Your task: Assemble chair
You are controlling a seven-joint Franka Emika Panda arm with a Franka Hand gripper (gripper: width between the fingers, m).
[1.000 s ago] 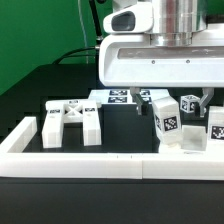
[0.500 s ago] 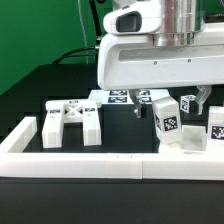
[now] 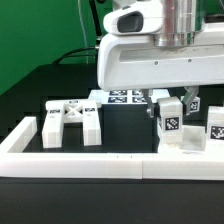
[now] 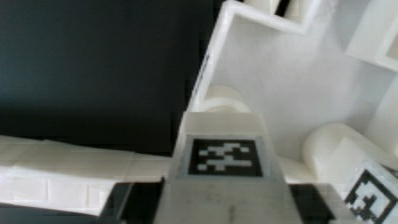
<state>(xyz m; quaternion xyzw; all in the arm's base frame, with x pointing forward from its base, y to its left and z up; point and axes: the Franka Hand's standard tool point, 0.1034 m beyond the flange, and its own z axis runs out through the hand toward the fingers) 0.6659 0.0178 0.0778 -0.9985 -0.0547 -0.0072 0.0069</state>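
Gripper (image 3: 171, 106) is gripping an upright chair leg (image 3: 170, 124), its fingers pressing the leg's two sides near the top, above the tag. The wrist view is showing the same leg (image 4: 222, 150) sitting between the dark pads (image 4: 143, 200). The leg is standing on a white panel toward the exterior view's right, just behind the near border wall (image 3: 100, 165). A second leg (image 3: 214, 125) is standing near it, further right, and the cross-braced frame (image 3: 72, 120) is lying well apart on the exterior view's left.

Risks, as judged: the grasp is sitting high, so the leg may swing between the fingers on lifting. A sideways move could topple the second leg or catch the border wall.
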